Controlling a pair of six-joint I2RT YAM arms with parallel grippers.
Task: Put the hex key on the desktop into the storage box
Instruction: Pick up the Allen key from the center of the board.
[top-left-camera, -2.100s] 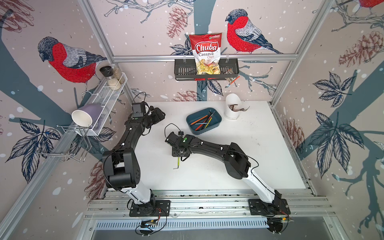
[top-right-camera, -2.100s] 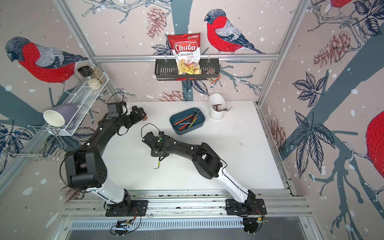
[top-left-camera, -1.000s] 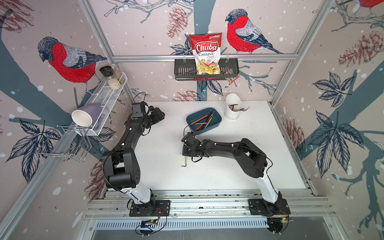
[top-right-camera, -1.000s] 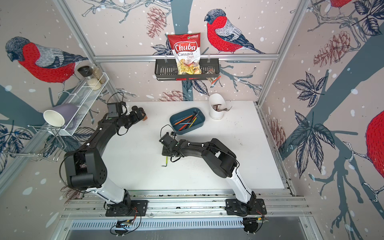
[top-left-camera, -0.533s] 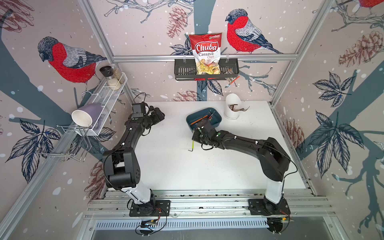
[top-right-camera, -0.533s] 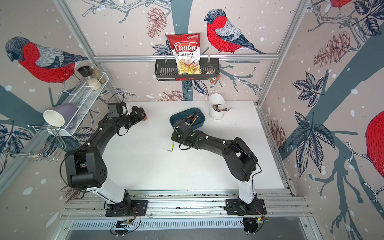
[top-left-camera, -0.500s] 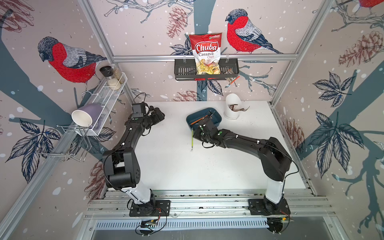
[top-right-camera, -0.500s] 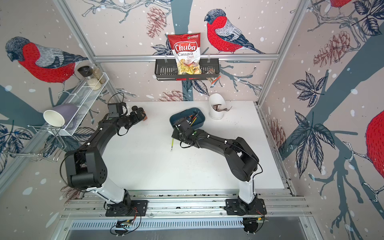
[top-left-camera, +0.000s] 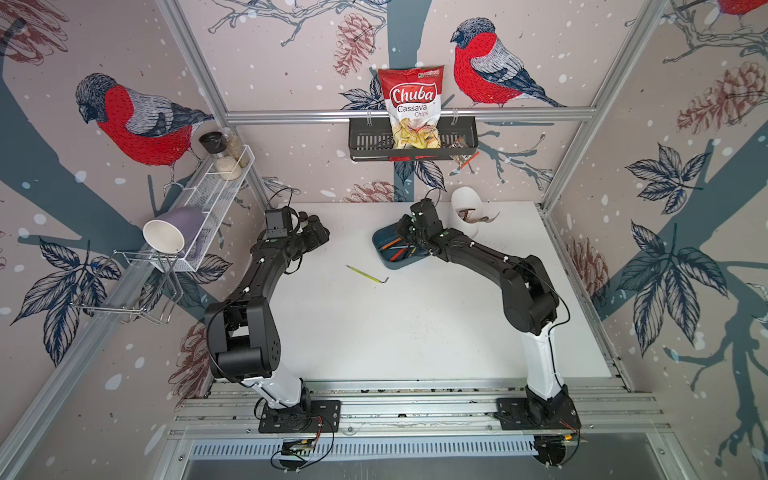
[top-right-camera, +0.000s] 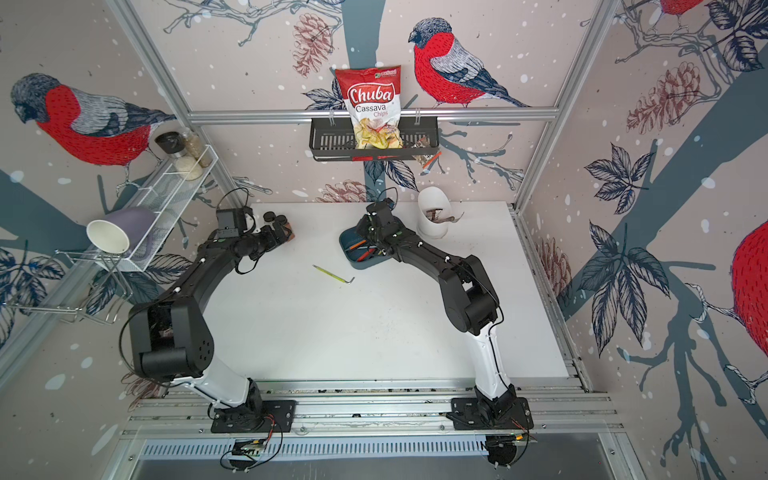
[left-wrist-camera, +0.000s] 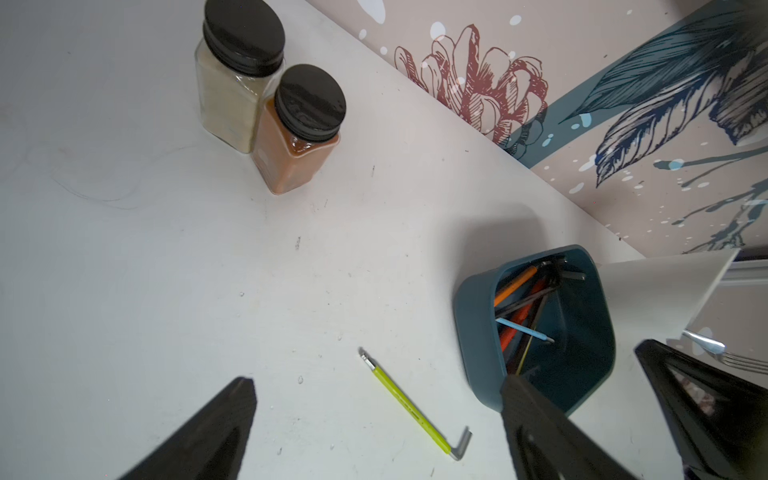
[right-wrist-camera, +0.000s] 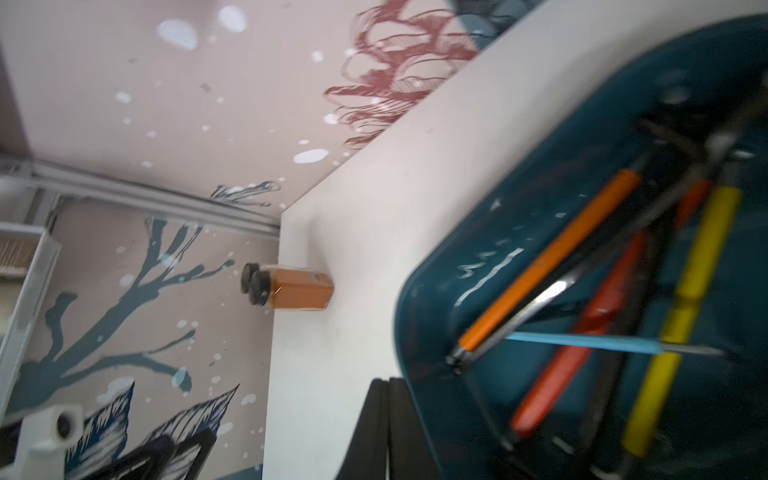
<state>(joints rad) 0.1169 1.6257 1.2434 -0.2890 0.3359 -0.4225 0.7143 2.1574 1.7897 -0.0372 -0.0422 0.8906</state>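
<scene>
Yellow-green hex key (top-left-camera: 367, 274) lying flat on the white surface (top-left-camera: 415, 324), just outside the storage box (top-left-camera: 406, 266) sitting near the rear edge, right end effector (right-wrist-camera: 388, 382) hovering over the box rim, fingers nearly pressed together, gripping nothing, left end effector (left-wrist-camera: 376, 382) hanging spread and empty near the rear left corner.

Bright, even light washes the white desktop (top-left-camera: 415, 324), a soft shadow beside the storage box (left-wrist-camera: 473, 332). The right wrist view smears that box with blur; both top views bow at the edges.
</scene>
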